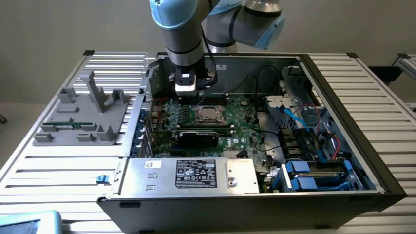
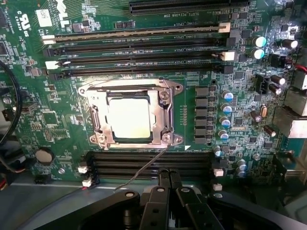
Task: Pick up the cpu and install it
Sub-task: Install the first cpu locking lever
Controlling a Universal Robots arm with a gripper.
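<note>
Slats of the grey counter [image 1: 58,170] carry an open computer case [image 1: 260,209], where past the near power supply [image 1: 188,174] the cpu [image 2: 129,117] sits flat inside the metal socket frame [image 2: 129,86] on the green motherboard [image 2: 48,120], and just beyond it hangs the claw [image 2: 165,184], tips pressed together, empty.

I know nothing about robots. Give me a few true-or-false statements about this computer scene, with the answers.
1. The cpu lies in its socket. True.
2. The gripper holds the cpu. False: it is shut on nothing.
3. The case is closed. False: it is open, and the motherboard shows.
4. A grey rack stands outside the case, at the exterior view's left. True.
</note>
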